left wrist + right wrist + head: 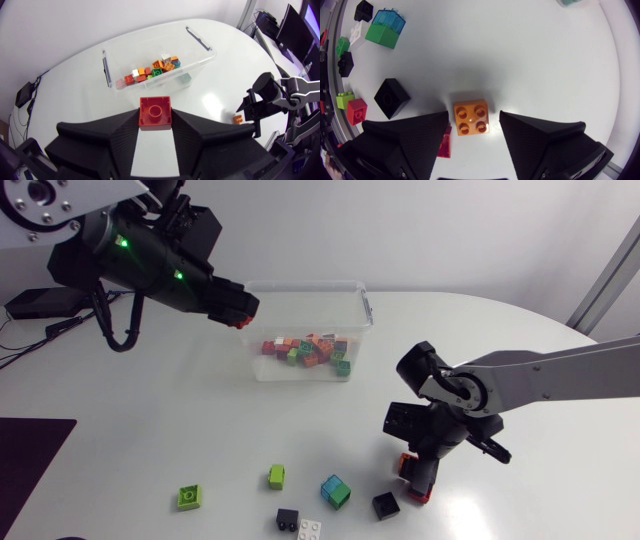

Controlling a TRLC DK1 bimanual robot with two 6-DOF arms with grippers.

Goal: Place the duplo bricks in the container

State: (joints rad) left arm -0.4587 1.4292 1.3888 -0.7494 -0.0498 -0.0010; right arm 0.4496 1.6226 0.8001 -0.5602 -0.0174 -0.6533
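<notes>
My left gripper [240, 307] hangs by the left rim of the clear container [362, 308], shut on a red duplo brick [155, 112]; the brick sits hollow side up between the fingers [120, 135]. Several coloured bricks lie inside the container [200, 45]. My right gripper [413, 478] points down at the table on the right. An orange brick [470, 119] lies between its open fingers [420, 135], with a small gap on each side. The left wrist view shows that same orange brick [238, 118] under my right arm.
Loose bricks lie near the table's front: a green one [190, 497], a lime one [277, 476], a blue-on-green stack [336, 491], two black ones [386, 505] [288, 520] and a white one [310, 530]. The nearest black brick [392, 97] lies just beside my right gripper.
</notes>
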